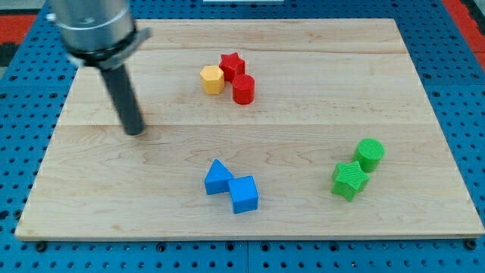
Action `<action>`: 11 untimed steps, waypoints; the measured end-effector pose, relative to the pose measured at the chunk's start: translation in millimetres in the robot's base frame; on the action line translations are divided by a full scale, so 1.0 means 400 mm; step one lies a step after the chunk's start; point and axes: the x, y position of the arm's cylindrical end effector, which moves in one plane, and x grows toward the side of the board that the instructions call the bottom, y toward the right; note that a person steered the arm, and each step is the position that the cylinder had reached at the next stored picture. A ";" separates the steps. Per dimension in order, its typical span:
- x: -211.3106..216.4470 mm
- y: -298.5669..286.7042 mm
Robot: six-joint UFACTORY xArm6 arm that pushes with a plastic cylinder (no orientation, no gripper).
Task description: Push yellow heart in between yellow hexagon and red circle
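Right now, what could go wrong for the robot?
No yellow heart shows anywhere; it may be hidden or missing. The yellow hexagon and red circle sit close together, so wedging anything between could scatter them and the red star. My tip stands far off at the view's left.

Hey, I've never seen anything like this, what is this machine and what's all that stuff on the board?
This is a single camera view looking down on a wooden board. The grey and black thing at the view's top left is a robot arm ending in a plain rod; it has no pincer and holds nothing. My tip only pushes blocks, and touches none now. Right of it sit a yellow hexagon, red star and red circle. Lower down lie two blue blocks and two green blocks. No yellow heart shows.
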 end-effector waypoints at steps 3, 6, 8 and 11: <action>-0.168 0.118; 0.013 0.168; -0.096 0.263; -0.076 0.351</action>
